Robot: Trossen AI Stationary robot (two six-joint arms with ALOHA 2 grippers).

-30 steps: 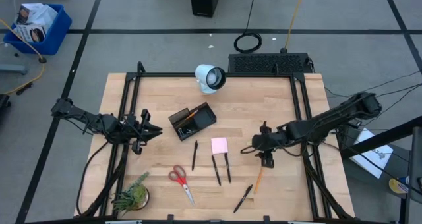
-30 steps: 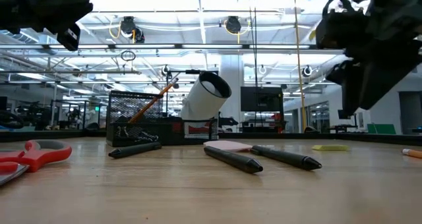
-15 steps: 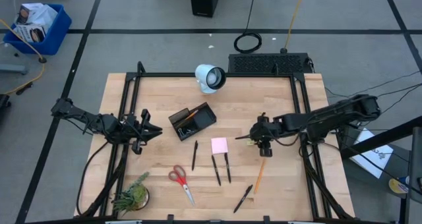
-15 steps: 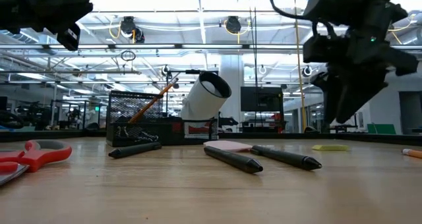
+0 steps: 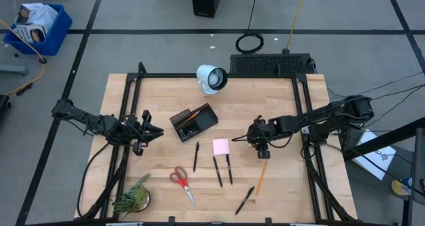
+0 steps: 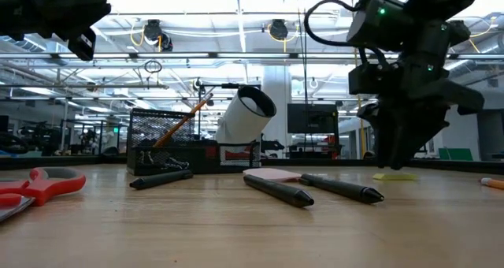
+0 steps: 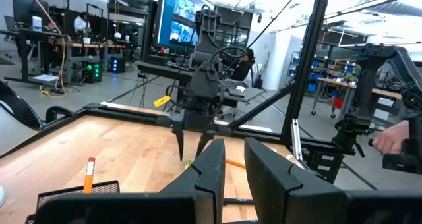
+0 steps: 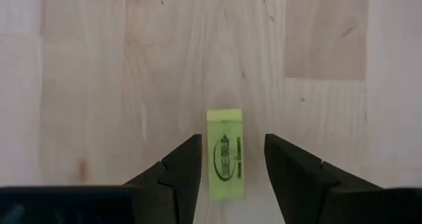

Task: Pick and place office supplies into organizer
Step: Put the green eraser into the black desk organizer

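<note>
A small yellow-green block with black print [image 8: 225, 161] lies flat on the wooden table [image 5: 279, 106], right of the pink sticky-note pad [image 5: 221, 146]. My right gripper [image 8: 231, 141] hangs over it, pointing steeply down and open, one finger on each side and clear of it. In the low view the fingertips [image 6: 394, 161] hover just above the block [image 6: 394, 176]. The black organizer [image 5: 193, 121] stands mid-table with an orange pencil [image 6: 185, 118] leaning in it. My left gripper [image 5: 147, 131] waits at the table's left, a narrow gap between its fingers [image 7: 212, 165].
Black pens [image 5: 196, 156] [image 5: 217, 171] [image 5: 229, 167] lie near the pad, with another pen [image 5: 244, 200] and an orange pencil [image 5: 260, 179] toward the near edge. Red-handled scissors [image 5: 181, 183] and a green plant [image 5: 133, 198] are near left. A white cylinder [image 5: 211, 78] stands at the far edge.
My right gripper has moved toward the table's left and far side and come down, rolling its wrist. It now stands low over the yellow-green block. The left arm has kept still.
</note>
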